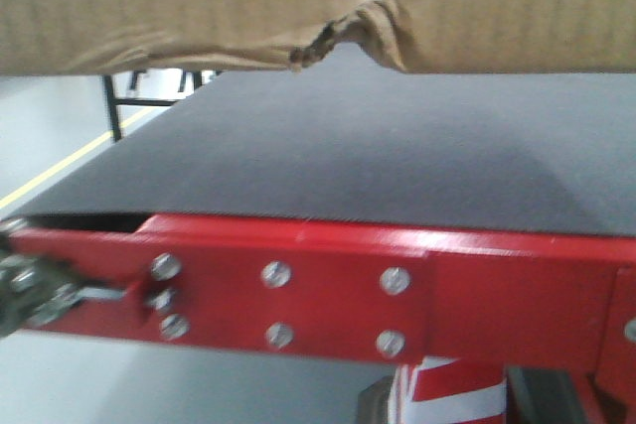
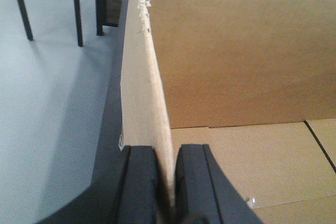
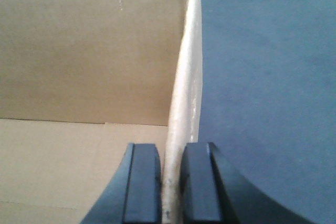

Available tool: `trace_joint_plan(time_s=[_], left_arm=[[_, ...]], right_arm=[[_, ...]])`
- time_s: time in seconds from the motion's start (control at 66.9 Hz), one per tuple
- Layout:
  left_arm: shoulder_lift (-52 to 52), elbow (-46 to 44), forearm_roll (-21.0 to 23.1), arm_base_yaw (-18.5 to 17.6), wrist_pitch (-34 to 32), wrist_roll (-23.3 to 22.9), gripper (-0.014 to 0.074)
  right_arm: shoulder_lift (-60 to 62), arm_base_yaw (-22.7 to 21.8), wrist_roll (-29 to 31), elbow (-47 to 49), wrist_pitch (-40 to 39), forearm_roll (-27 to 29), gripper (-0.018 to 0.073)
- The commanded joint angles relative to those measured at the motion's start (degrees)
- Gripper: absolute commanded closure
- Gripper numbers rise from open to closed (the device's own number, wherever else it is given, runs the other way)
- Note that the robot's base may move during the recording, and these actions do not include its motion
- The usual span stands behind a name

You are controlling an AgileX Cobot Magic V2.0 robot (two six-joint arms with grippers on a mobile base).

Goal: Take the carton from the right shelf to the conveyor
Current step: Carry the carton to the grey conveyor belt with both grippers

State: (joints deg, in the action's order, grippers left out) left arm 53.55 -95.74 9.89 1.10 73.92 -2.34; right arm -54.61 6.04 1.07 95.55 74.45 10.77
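A: How do the jaws stand?
B: The left gripper (image 2: pixel 165 184) is closed down to a sliver. Its two black fingers (image 2: pixel 139 187) pinch the top edge of a side wall of the carton (image 2: pixel 236 51), one finger outside and one inside. The right gripper (image 3: pixel 170 184) does the same on another side wall, tight against the cardboard on both faces.
A: And the box itself?
B: It is open at the top. Both wrist views look down into it, showing plain brown walls and a flap seam on the bottom. It is over the conveyor (image 1: pixel 378 146). The right wrist view shows the dark grey belt just outside the gripped wall. The left shows a narrow dark strip beside its wall, then pale floor (image 2: pixel 47 108) and some black legs (image 2: pixel 21 9).
A: Resting on the belt?
B: In the front view its bottom edge, with a ragged tear (image 1: pixel 338 39), sits above the belt, and at the left a gap shows background between them. Farther right I cannot tell whether they touch.
A: Anything nearer?
B: The red frame (image 1: pixel 328 295) edging the belt, with round-headed screws (image 1: pixel 275 274), and a yellow line (image 1: pixel 60 171) on the floor at left
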Motion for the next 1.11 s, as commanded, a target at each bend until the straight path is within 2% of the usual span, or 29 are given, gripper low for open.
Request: trace_joint_plan(time_s=[0.0, 1.091], left_arm=[[-0.62, -0.43, 2.53, -0.14, -3.96, 0.26, 0.0615], [-0.62, -0.43, 2.53, -0.14, -3.96, 0.26, 0.0615]], right_arm=[[0.57, -0.08, 0.58, 0.25, -4.49, 0.40, 0.0634], [0.57, -0.08, 0.58, 0.25, -4.49, 0.40, 0.0634]])
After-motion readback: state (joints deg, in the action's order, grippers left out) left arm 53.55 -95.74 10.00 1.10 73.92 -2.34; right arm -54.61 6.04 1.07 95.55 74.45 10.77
